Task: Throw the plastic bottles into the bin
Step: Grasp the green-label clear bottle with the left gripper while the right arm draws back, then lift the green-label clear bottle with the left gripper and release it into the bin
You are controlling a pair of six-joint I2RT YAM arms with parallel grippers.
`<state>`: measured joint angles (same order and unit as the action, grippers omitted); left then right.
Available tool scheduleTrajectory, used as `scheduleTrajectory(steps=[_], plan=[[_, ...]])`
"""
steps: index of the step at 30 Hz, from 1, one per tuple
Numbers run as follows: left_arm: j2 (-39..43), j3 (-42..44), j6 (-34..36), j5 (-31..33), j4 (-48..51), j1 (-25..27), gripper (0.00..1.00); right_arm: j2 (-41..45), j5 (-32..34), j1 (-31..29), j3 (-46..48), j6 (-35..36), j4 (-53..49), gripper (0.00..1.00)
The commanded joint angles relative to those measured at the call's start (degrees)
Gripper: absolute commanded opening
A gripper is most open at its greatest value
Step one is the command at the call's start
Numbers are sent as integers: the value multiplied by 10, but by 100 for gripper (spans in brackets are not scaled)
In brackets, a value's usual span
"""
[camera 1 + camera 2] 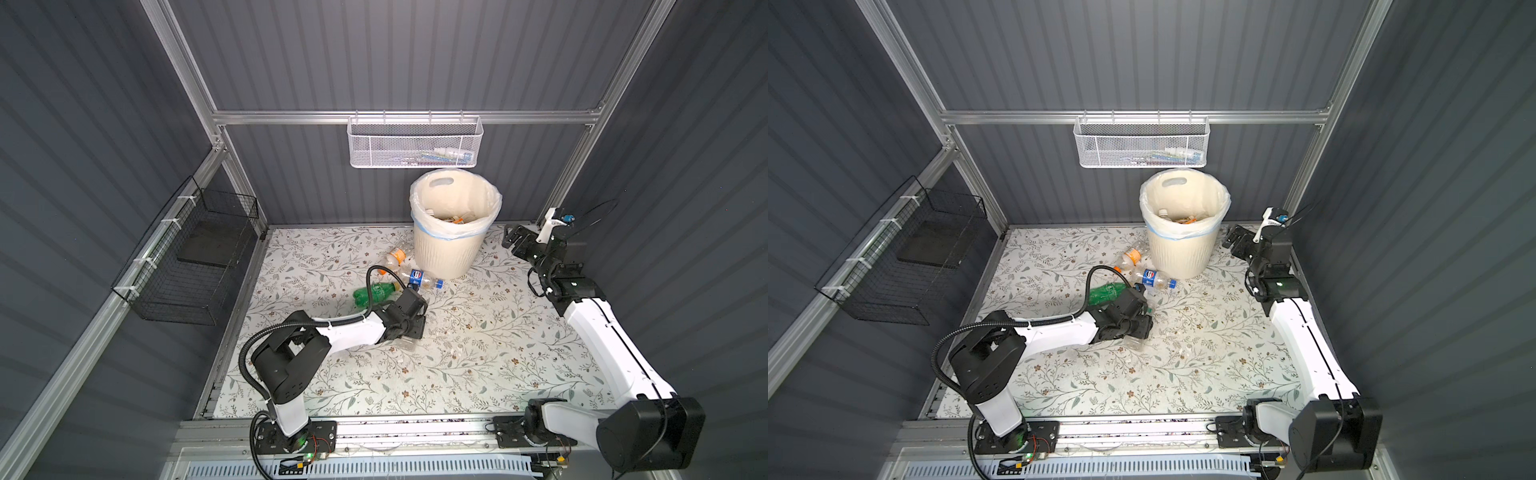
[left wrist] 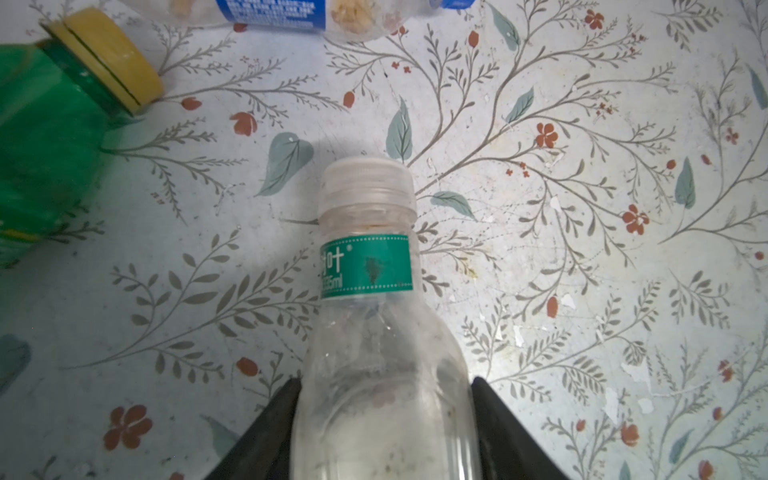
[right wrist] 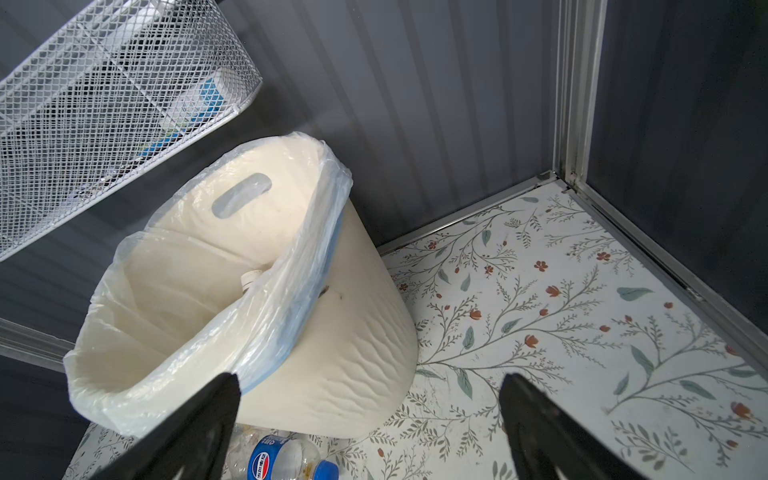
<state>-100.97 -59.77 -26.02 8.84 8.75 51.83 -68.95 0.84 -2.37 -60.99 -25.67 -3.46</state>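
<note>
A clear bottle [image 2: 374,332] with a teal label and white cap lies on the floral table. My left gripper [image 2: 384,380] is shut on its body, one black finger against each side; in both top views the gripper [image 1: 409,328] [image 1: 1140,326] covers most of it. A green bottle [image 1: 376,292] [image 2: 41,145], a blue-label bottle [image 1: 422,277] [image 3: 282,459] and an orange-label bottle [image 1: 395,255] lie between it and the bin [image 1: 444,253] [image 3: 353,353]. The lined bin holds several bottles [image 1: 453,218]. My right gripper [image 1: 513,241] [image 3: 370,378] hangs open and empty beside the bin's right side.
A white mesh basket [image 1: 415,143] hangs on the back wall just above the bin. A black wire basket [image 1: 187,257] is fixed to the left wall. Grey panel walls and aluminium rails close in the table on three sides.
</note>
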Motion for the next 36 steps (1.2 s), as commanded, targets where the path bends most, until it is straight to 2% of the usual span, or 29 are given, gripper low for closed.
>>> scheduleTrajectory(steps=[1,4,9,12,17,26,30,36], plan=[[-16,-28,61,29,25,-2,62,11,5,3,12,-10,6,99],[-29,-45,96,7,31,-11,65,12,2,3,16,-15,4,99],[-33,-56,126,-17,60,-11,89,27,7,2,31,-17,-1,99],[-22,-49,128,-19,71,-11,92,31,8,2,40,-20,-2,99],[-19,-41,132,-17,83,-12,88,26,3,3,49,-29,0,99],[-3,-37,128,7,80,-12,66,19,-6,3,60,-23,-19,99],[25,-20,123,15,56,-13,62,12,-2,3,89,-10,-62,99],[83,23,117,8,-14,-17,60,15,-21,2,148,-28,-66,99]])
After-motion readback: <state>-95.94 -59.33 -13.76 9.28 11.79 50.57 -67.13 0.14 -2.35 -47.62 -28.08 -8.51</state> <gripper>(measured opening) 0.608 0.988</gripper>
